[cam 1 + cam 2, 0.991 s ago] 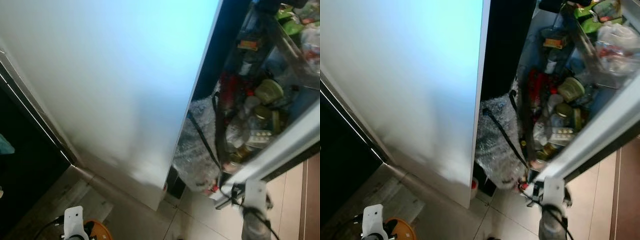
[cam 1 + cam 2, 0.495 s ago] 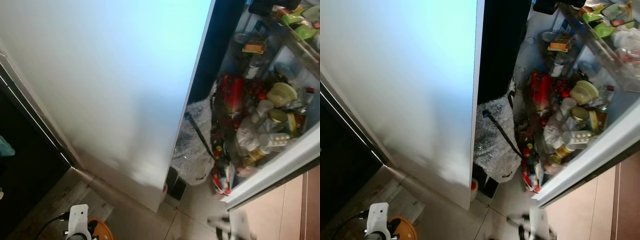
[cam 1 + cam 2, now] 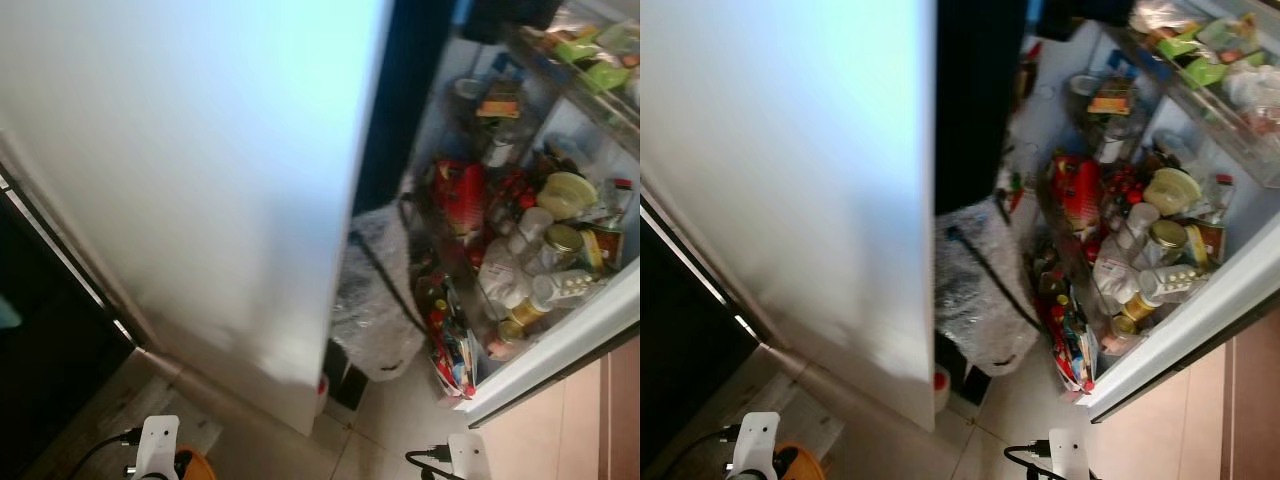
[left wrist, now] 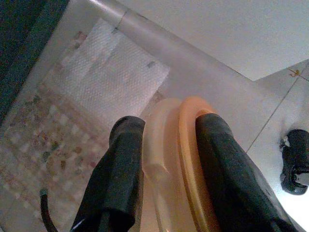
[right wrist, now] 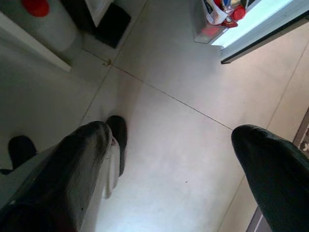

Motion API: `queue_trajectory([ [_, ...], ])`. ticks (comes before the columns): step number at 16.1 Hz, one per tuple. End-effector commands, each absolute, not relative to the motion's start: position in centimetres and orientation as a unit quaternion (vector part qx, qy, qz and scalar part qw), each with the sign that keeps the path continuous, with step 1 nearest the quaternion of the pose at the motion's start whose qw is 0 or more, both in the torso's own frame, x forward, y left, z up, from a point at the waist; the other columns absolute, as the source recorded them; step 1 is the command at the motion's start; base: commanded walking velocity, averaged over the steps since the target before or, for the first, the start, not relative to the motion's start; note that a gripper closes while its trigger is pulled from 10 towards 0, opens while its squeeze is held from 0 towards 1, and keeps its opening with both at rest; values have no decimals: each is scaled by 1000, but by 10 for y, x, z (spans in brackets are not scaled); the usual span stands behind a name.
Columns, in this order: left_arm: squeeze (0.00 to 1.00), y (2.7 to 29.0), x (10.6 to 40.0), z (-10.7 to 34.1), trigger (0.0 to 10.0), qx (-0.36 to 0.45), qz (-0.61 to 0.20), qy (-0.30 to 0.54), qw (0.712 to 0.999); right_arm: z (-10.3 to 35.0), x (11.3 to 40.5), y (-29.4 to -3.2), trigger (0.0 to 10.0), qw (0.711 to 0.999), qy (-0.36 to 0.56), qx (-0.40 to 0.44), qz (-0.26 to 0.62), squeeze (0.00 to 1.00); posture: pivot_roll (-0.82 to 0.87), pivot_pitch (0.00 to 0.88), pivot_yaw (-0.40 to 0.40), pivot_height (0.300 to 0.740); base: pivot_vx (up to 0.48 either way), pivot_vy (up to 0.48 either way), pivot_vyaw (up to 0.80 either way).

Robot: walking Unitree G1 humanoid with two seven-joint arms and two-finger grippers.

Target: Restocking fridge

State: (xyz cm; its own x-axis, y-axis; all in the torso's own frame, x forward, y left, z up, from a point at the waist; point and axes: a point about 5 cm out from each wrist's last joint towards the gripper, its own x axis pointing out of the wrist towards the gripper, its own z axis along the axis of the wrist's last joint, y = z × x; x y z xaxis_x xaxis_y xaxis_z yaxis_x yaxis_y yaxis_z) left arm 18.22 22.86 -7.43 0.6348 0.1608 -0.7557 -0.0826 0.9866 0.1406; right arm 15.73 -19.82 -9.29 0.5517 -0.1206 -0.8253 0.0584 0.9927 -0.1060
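Fridge door (image 3: 540, 350) stands open on the robot's right, its shelves crowded with jars, bottles and packets, beside a tall white panel (image 3: 200, 170). Left gripper (image 4: 166, 164) hangs high over the floor (image 5: 183, 125), jaws pinching what looks like an orange container (image 4: 190, 159). Right gripper (image 5: 169, 159) hangs above the tiles, jaws spread.

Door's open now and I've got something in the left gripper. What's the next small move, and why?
Probably raise the left gripper, shut on the orange container, toward the open fridge door's shelves. It hangs over the floor, and the right gripper is open and empty, so the door needs no more pulling.
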Motion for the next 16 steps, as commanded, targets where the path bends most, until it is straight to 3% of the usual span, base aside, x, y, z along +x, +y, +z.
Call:
queue_trajectory([
  [1,0,221,142,-95,10000,49,48,506,860,-94,154,-197,10000,879,473,-33,-48,0,-5,91,-12,740,0,-319,0],
  [16,0,214,153,-93,10000,46,52,496,866,-85,175,-201,10000,892,449,-25,-50,0,-61,152,-32,740,0,-316,0],
])
